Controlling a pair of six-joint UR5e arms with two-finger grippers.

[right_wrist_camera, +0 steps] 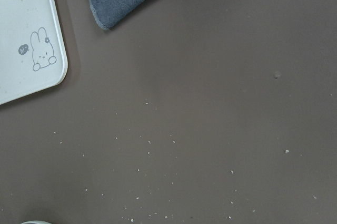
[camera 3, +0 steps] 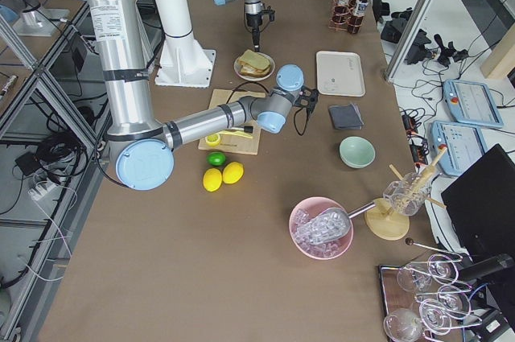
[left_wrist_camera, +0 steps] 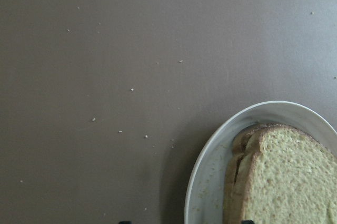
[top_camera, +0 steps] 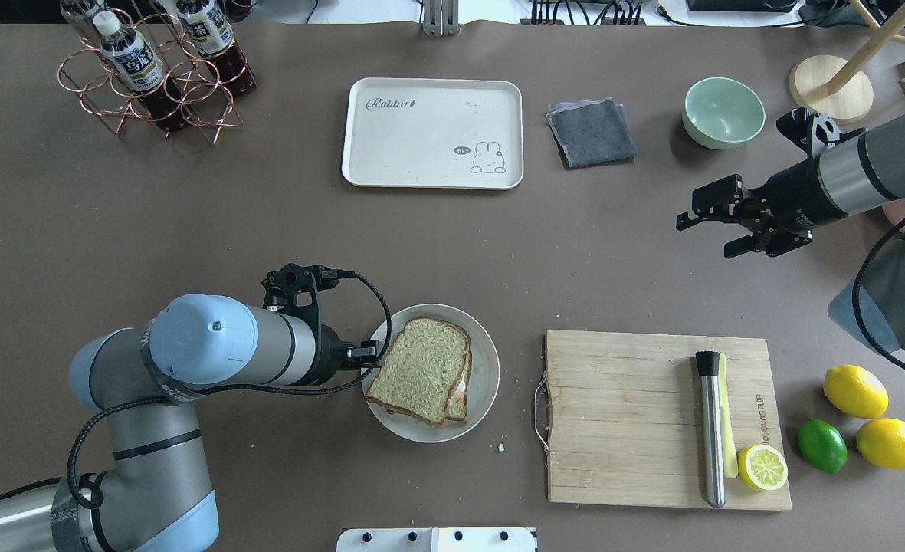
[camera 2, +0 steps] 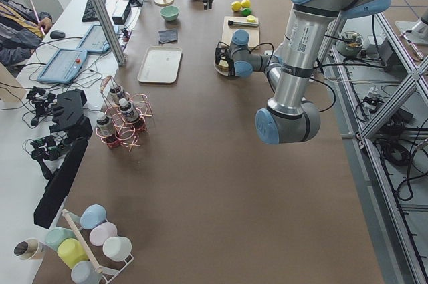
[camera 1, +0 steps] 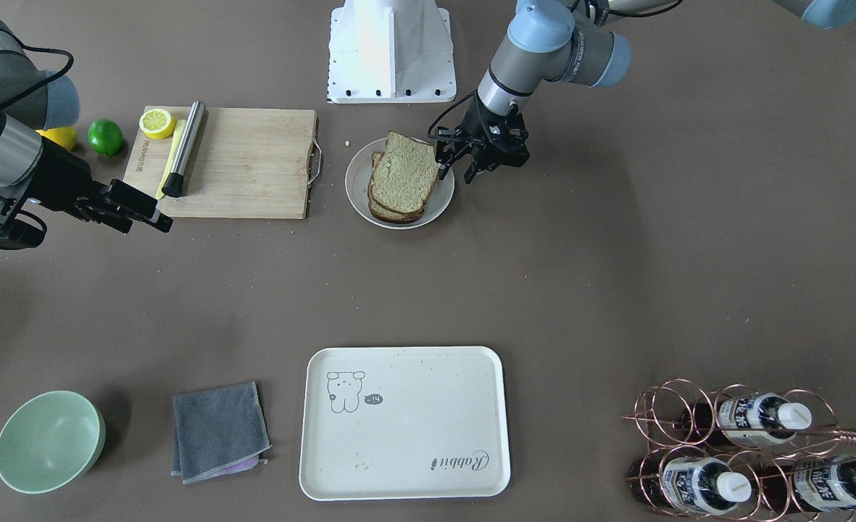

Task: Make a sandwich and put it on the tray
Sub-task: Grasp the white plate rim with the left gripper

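Left pincer [camera 1: 455, 170] spread beside plate [camera 1: 359, 204] holding sandwich [camera 1: 402, 177]; right pincer [top_camera: 703, 236] spread; tray [camera 1: 406, 449] well apart from plate.

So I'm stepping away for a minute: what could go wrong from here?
The sandwich slices sit offset on the plate, so a grip by the left hand might slide them apart and drop the egg. The tray lies far across the table, so a loose hold could spill it on the way.
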